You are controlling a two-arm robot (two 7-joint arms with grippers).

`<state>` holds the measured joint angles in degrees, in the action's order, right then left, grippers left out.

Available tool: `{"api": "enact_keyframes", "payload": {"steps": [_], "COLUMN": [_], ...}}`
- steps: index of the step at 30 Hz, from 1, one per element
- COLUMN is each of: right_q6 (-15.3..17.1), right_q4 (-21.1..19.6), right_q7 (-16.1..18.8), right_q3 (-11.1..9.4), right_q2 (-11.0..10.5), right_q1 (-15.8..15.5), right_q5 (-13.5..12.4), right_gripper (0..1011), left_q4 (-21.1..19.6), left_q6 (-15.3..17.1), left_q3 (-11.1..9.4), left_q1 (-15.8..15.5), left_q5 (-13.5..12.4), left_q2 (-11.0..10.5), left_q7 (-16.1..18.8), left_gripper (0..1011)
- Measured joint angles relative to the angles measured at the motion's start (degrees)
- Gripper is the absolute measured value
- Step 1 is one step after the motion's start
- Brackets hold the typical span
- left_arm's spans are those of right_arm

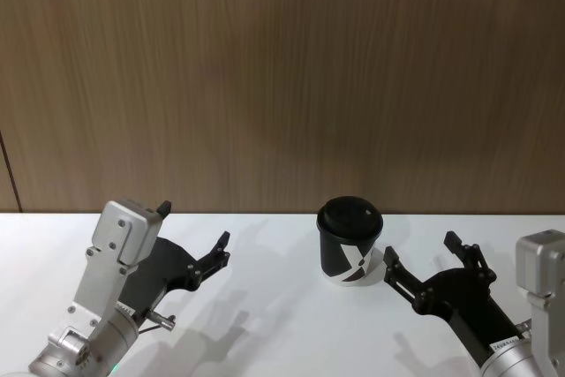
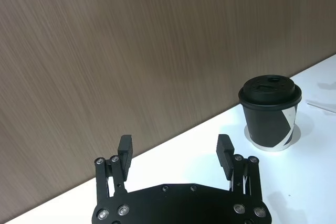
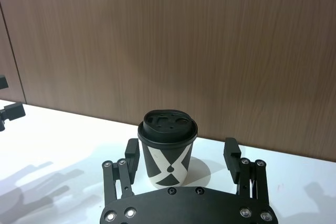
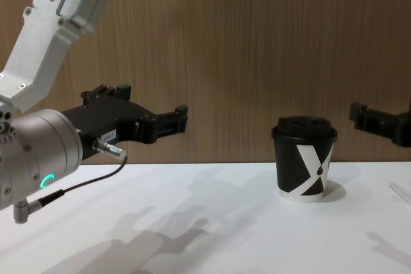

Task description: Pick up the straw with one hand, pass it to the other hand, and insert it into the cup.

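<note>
Risk sits at the cup [image 1: 350, 245]: the right hand [image 1: 421, 251], open and empty just beside it, could clip and tip it; the left hand [image 1: 194, 223], open too, hangs well apart.

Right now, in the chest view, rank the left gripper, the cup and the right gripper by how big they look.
1. Left gripper, likely nearest the camera.
2. Cup.
3. Right gripper, cut off by the view's edge, so its place is unsure.

Facing a brown wood-grain wall [image 1: 282, 68], meeting the far edge of a plain white desk [image 1: 291, 342]. Showing one dark vertical seam [image 1: 10, 174] at the left. Catching soft light, carrying faint grey shadows [image 4: 160, 229].
</note>
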<state>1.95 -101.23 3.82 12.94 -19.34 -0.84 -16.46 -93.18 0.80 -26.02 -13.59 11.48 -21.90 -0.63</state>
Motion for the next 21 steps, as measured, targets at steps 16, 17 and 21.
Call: {"api": "enact_keyframes", "payload": {"steps": [16, 17, 21], "right_q6": [0.00, 0.00, 0.01], "right_q4": [0.00, 0.00, -0.14], "right_q7": [0.00, 0.00, -0.05], "right_q3": [0.00, 0.00, -0.02], "right_q2": [0.00, 0.00, 0.03], "right_q1": [0.00, 0.00, -0.12], "right_q5": [0.00, 0.00, 0.17], "right_gripper": [1001, 1001, 1001], "left_q4": [0.00, 0.00, 0.00], "left_q6": [0.00, 0.00, 0.00], "left_q3": [0.00, 0.00, 0.00], "left_q1": [0.00, 0.00, 0.00], "left_q5": [0.00, 0.00, 0.00], "left_q2": [0.00, 0.00, 0.00], "left_q7": [0.00, 0.00, 0.00], "left_gripper": [1003, 1002, 1003]}}
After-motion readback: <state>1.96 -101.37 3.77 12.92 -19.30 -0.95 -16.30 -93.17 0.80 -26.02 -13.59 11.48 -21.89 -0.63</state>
